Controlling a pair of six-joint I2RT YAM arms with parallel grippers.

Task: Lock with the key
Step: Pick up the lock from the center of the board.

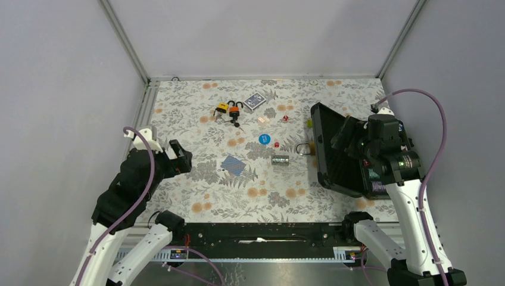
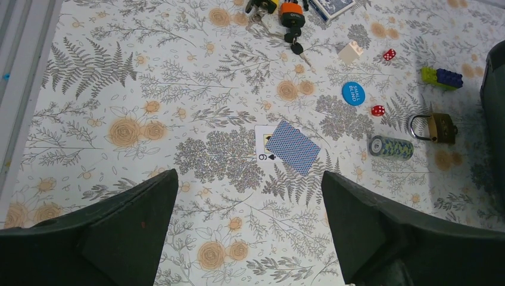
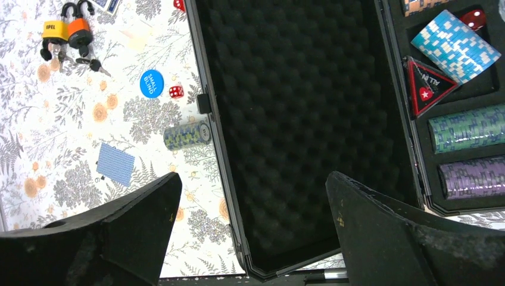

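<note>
Both claws stand wide open and grip nothing: the left gripper (image 2: 249,182) over the floral tablecloth (image 2: 119,89), the right gripper (image 3: 255,179) above the open black foam-lined case (image 3: 286,89). At the far side lies the orange padlock (image 2: 292,13), touching a yellow padlock (image 3: 52,30) marked "OPEL", with black-headed keys (image 2: 296,46) just beside. A round blue disc (image 2: 354,93) reads "SMALL BLIND". A small brass padlock (image 2: 440,127) lies near the case.
</note>
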